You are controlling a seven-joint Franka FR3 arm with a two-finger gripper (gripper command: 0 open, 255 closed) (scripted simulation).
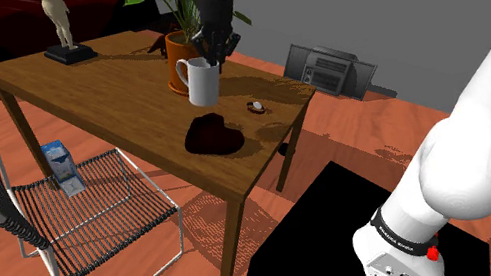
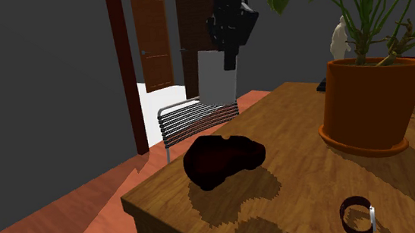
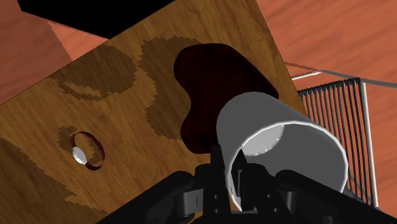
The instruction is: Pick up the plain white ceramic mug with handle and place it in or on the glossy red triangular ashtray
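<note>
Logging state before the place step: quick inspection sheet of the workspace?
Surface: wooden table, bearing the ashtray and clutter.
Job's things: white mug held above the table; dark red ashtray on it, empty.
Clutter: potted plant, small ring, statuette; carton on wire chair.
Gripper: gripper shut on mug's rim.
Cables: nothing seen.
Surroundings: reddish floor, grey box, brown door.

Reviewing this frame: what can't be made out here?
Wrist view: the white mug hides part of the dark red ashtray.
Second exterior view: the potted plant is cut off by the top edge.
Shoulder view: the small ring-shaped object near the ashtray is too small to identify.
</note>
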